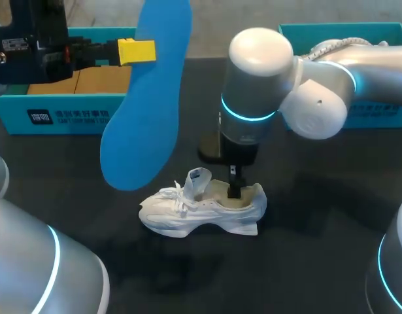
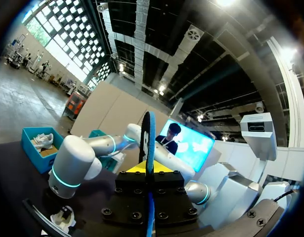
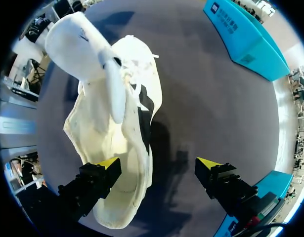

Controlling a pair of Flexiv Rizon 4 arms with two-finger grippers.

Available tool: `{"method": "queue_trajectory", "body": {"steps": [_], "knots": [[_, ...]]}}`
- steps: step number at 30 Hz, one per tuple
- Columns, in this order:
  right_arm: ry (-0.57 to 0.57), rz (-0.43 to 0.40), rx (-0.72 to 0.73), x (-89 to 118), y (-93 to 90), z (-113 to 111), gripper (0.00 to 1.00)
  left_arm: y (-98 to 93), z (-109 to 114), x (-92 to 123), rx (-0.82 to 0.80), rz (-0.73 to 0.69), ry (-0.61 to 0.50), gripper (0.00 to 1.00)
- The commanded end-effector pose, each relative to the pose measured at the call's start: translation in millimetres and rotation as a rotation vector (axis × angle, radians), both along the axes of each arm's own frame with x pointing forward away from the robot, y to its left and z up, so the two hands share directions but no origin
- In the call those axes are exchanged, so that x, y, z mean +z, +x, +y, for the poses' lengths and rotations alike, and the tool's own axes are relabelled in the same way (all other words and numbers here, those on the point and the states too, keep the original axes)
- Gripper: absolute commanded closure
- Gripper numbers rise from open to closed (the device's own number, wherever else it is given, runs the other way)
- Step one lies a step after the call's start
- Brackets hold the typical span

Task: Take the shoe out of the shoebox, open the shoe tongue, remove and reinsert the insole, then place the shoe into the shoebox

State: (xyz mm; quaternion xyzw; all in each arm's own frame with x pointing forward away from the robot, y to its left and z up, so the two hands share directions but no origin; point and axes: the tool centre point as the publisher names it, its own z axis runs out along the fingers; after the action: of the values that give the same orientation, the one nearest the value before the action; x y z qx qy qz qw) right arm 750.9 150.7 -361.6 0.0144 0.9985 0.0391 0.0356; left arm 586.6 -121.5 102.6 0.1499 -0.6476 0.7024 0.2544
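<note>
A white shoe [image 1: 201, 209] stands upright on the dark table, tongue pulled up. My left gripper [image 1: 136, 51] is raised at the back left and is shut on the edge of the blue insole [image 1: 148, 98], which hangs down over the table. In the left wrist view the insole [image 2: 148, 143] shows edge-on between the yellow tips of the left gripper [image 2: 149, 169]. My right gripper [image 3: 159, 165] stands open over the shoe's [image 3: 112, 123] heel. One finger [image 3: 100, 173] is at the heel opening and the other [image 3: 216, 173] is outside over the table.
A teal shoebox [image 1: 63, 114] stands at the back left. A second teal box [image 1: 377, 111] stands at the back right behind my right arm [image 1: 305, 98]. Bare dark table lies in front of the shoe.
</note>
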Motion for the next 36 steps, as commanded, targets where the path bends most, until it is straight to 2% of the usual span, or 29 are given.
{"method": "queue_trajectory", "body": {"steps": [1, 8, 12, 14, 17, 19, 33, 34, 36], "knots": [[-0.02, 0.001, 0.001, -5.9, 2.4, 9.0, 0.0, 0.2, -0.2, 0.2, -0.001, 0.0, 0.003, 1.0], [-0.039, 0.014, -0.004, -15.9, 0.6, 9.3, 0.02, 0.2, -0.2, 0.2, -0.001, 0.0, 0.003, 1.0], [-0.053, 0.017, -0.012, -22.0, 0.0, 9.7, 0.1, 0.2, -0.2, 0.2, -0.001, 0.0, 0.003, 1.0], [-0.057, 0.019, -0.016, -23.8, -0.4, 10.0, 0.29, 0.2, -0.2, 0.2, -0.001, 0.0, 0.003, 1.0], [-0.057, 0.022, -0.017, -24.5, -0.8, 10.1, 0.36, 0.2, -0.2, 0.2, -0.001, 0.0, 0.003, 1.0], [-0.059, 0.022, -0.02, -25.6, -1.9, 10.5, 0.5, 0.2, -0.2, 0.2, -0.001, 0.0, 0.003, 1.0], [-0.062, 0.06, -0.037, -39.8, -12.0, 5.7, 0.57, 0.2, -0.2, 0.2, -0.001, 0.0, 0.003, 1.0], [-0.062, 0.057, -0.042, -40.0, -12.1, 5.5, 0.58, 0.2, -0.2, 0.2, -0.001, 0.0, 0.003, 1.0], [-0.056, 0.051, -0.051, -39.8, -11.8, 4.4, 0.68, 0.2, -0.2, 0.2, -0.001, 0.0, 0.003, 1.0]]}}
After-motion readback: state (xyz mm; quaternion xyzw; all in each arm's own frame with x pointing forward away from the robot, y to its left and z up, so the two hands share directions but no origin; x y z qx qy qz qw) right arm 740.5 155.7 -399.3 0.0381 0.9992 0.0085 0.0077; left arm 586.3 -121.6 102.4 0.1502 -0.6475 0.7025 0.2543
